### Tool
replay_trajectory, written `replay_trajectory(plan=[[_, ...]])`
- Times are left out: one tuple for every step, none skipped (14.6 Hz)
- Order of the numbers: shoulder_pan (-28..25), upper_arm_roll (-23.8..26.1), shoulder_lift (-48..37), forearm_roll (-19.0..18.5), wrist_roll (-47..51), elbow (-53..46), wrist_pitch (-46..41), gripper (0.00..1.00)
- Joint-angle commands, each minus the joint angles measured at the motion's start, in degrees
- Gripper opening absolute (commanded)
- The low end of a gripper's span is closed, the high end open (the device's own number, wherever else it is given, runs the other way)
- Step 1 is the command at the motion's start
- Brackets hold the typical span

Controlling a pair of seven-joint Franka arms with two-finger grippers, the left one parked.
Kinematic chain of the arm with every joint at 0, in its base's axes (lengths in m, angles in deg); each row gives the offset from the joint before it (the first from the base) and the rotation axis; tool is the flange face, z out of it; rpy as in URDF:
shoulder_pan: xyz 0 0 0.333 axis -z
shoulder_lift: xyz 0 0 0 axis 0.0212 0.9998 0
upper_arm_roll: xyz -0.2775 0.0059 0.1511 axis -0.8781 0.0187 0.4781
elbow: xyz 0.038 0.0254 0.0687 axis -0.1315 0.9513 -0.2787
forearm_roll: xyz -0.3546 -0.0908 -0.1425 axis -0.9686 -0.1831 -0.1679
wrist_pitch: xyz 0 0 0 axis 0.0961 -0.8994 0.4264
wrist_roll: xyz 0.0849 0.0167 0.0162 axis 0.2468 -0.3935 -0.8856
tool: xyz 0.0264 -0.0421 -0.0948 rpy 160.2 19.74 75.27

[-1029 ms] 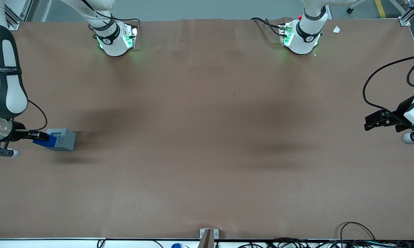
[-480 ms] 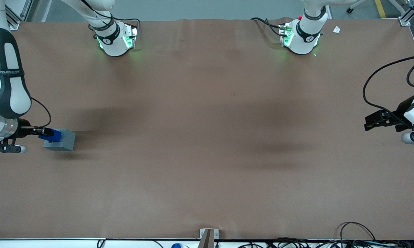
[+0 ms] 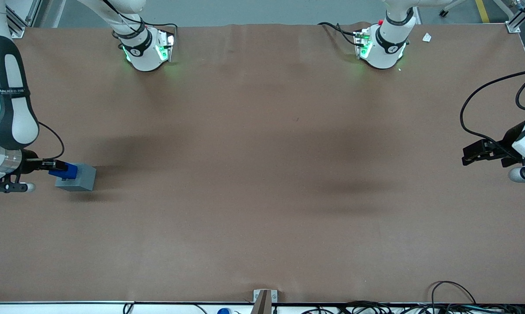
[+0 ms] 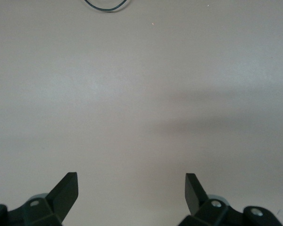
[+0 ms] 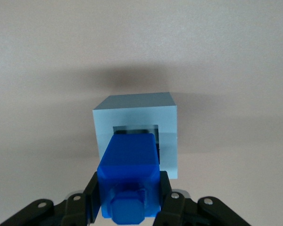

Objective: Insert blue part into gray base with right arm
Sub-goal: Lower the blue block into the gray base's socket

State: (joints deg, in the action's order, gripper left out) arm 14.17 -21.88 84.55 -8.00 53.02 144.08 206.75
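Between the closed jaws of the right gripper [image 5: 127,195], the blue part [image 5: 128,181] hides part of the gray base [image 5: 137,127] recess.

The blue part [image 5: 129,176] is bright blue, one plain colour. The gray base [image 5: 137,125] is pale blue-gray, with a darker recess. The gripper [image 5: 127,202] around the part is black. The right arm [image 3: 7,104] is white with black panels. The table [image 3: 262,174] is plain brown.

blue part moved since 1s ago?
Yes. The blue part, held in the pincer, shifted toward the parked arm's end, now over the static gray base.
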Motion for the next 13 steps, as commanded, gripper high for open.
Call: replay_trajectory(plan=[[1.2, 0.7, -1.1, 0.0, -0.9, 1.3, 1.2, 0.05], [1.1, 0.7, -1.1, 0.0, -0.9, 1.3, 1.6, 0.06], [1.1, 0.7, -0.9, 0.0, -0.9, 1.3, 2.0, 0.06], [1.1, 0.7, -0.9, 0.0, -0.9, 1.3, 2.0, 0.06], [0.9, 0.7, -0.8, 0.0, -0.9, 1.3, 2.0, 0.06], [0.7, 0.7, -0.8, 0.0, -0.9, 1.3, 2.0, 0.06], [0.5, 0.7, -0.8, 0.0, -0.9, 1.3, 1.9, 0.06], [0.5, 0.7, -0.8, 0.0, -0.9, 1.4, 1.9, 0.06], [0.4, 0.7, -0.8, -0.1, -1.0, 1.4, 1.8, 0.06], [0.4, 0.7, -0.7, -0.1, -1.0, 1.4, 1.8, 0.06], [0.4, 0.7, -0.6, -0.2, -1.2, 1.4, 1.7, 0.07], [0.4, 0.7, -0.5, -0.2, -1.6, 1.4, 1.7, 0.07], [0.5, 0.7, -0.3, -0.2, -2.0, 1.4, 1.7, 0.07]])
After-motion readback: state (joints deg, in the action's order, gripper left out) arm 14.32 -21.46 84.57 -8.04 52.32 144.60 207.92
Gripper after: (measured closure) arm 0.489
